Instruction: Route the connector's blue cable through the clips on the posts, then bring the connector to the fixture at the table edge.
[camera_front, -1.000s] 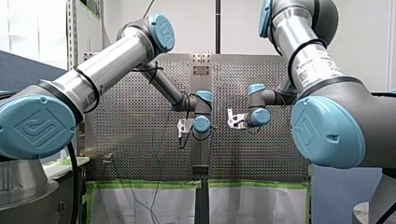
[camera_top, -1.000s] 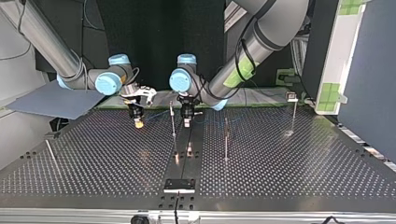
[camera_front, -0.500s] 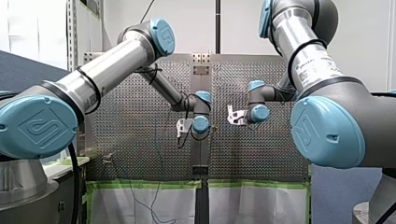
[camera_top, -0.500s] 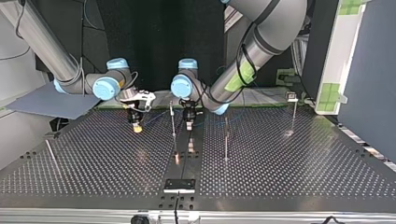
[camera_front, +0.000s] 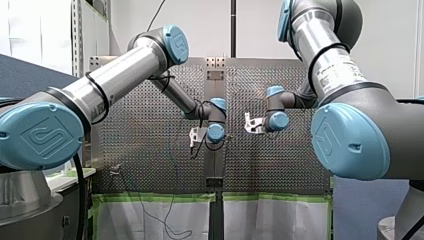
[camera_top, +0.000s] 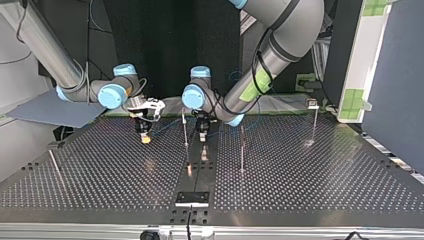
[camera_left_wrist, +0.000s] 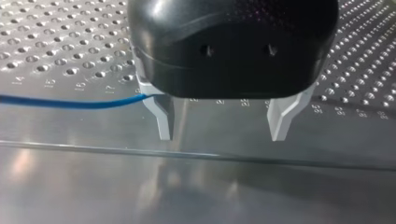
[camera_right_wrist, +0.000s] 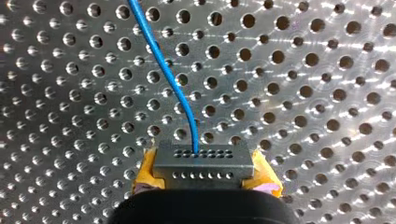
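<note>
Right wrist view hides most of our right gripper (camera_right_wrist: 204, 169). Only its yellow pads (camera_right_wrist: 144, 175) peek out on either side of the small grey metal connector block (camera_right_wrist: 203, 157), which they clamp. The thin blue cable (camera_right_wrist: 163, 70) leaves the block's face that points away from the gripper, curves over the perforated metal table (camera_right_wrist: 303, 93) and is cut off at the frame's edge.

In the left wrist view, our left gripper (camera_left_wrist: 223, 126) hangs over a smooth strip of the table. Its pale metal fingers (camera_left_wrist: 162, 119) are spread wide with nothing between their tips. The cable reaches the side of one finger, and we cannot tell whether it goes on behind it.

From the top view the cable is only a faint line, so we cannot make out whether it sits in any clip. Four slim upright metal posts (camera_top: 185, 135) stand on the table, one of them between the two grippers. The black fixture plate (camera_top: 192, 198) lies at the near table edge, well apart from the connector block.

In the front view both grippers are hidden behind the blue-capped wrist joints (camera_front: 215, 133).
</note>
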